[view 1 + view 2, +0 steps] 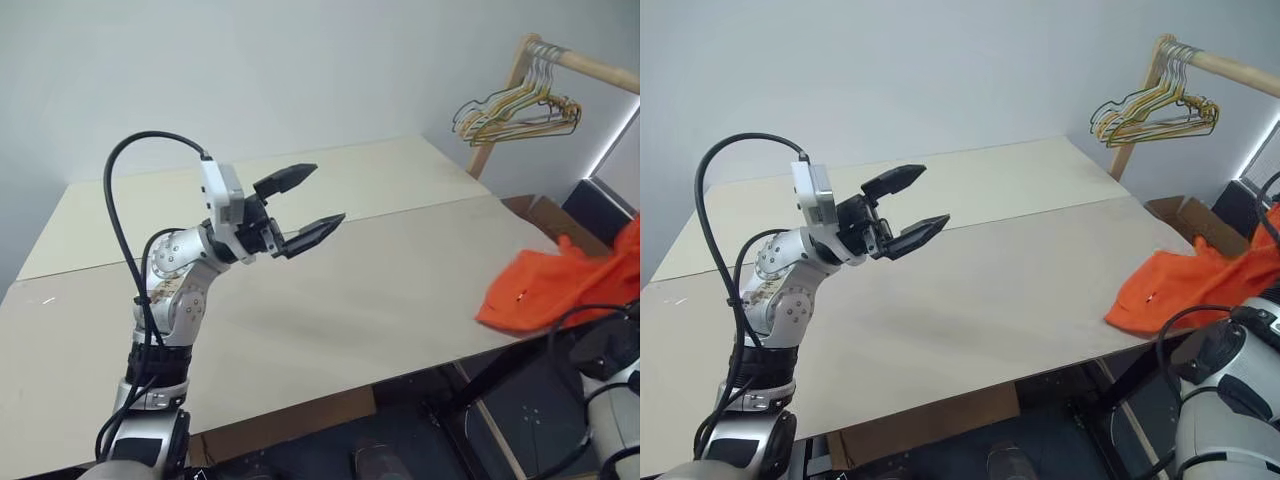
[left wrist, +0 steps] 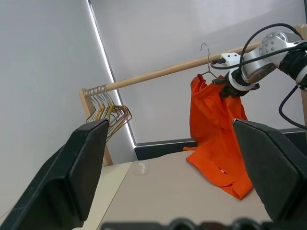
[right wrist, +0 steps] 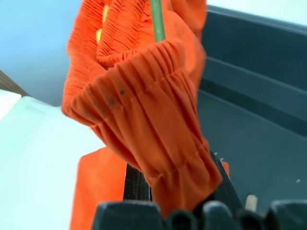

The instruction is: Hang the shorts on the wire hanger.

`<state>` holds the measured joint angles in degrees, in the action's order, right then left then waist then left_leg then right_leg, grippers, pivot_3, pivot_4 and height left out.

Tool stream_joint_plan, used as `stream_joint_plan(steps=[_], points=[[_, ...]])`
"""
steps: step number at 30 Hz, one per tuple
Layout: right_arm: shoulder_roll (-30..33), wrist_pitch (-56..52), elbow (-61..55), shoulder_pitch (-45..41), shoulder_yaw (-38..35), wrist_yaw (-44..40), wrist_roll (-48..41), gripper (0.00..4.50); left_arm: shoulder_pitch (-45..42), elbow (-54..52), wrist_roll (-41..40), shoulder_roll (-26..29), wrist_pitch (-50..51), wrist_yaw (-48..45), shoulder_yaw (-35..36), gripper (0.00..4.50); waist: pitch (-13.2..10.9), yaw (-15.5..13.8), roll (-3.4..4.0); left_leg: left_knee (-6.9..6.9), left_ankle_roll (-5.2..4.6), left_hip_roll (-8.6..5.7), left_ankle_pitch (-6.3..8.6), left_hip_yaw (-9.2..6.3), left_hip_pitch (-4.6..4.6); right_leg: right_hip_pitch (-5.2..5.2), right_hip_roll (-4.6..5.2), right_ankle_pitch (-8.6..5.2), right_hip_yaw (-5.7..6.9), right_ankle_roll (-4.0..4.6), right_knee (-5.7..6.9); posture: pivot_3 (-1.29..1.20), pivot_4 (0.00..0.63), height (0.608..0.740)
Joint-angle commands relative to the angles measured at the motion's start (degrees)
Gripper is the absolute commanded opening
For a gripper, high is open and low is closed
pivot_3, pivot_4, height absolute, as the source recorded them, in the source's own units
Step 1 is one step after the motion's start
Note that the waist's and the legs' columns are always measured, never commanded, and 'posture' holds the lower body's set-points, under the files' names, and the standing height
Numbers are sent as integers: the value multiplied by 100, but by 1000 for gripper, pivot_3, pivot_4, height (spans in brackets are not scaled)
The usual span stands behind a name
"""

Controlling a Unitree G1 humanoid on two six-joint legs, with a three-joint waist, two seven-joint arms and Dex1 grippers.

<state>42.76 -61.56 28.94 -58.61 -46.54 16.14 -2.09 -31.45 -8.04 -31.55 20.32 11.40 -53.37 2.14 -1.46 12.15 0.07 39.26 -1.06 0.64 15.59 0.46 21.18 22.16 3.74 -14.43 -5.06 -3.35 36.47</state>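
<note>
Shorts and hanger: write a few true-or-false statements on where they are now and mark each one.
1. The orange shorts trail partly on the table. True.
2. The right gripper is shut on the shorts and wire hanger. True.
3. The left gripper grips the shorts. False: its fingers are open and empty, over the table.
4. The spare hangers lie on the table. False: they hang on the wooden rack.

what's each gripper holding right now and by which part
The right gripper is shut on the shorts at the gathered waistband, with the wire hanger rising from it. The left gripper is open and holds nothing.
</note>
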Motion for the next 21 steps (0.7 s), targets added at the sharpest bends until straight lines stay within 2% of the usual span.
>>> stream_joint_plan(steps=[1, 7, 21], points=[[264, 530, 350, -313, -78, 186, -192, 0, -88, -117, -1, 35, -52, 40, 17, 4479, 0, 1, 0, -9, 0, 0, 0, 8, -4, 0, 0, 2, -8, -3, -6, -192, 0, 740], [598, 984, 1285, -527, -491, 537, -608, 0, 73, -233, -16, 132, -63, -20, 37, 4479, 0, -2, 0, -34, -2, -1, 1, 28, -5, 0, 0, 9, -31, -12, -37, -176, 0, 740], [1154, 1587, 2643, -466, -638, 681, -1525, 0, 71, -287, -188, 165, -64, -226, 33, 4479, -5, 8, -5, -38, -4, -1, 2, 94, -5, -4, -3, 14, -54, -23, -56, -185, 0, 740]])
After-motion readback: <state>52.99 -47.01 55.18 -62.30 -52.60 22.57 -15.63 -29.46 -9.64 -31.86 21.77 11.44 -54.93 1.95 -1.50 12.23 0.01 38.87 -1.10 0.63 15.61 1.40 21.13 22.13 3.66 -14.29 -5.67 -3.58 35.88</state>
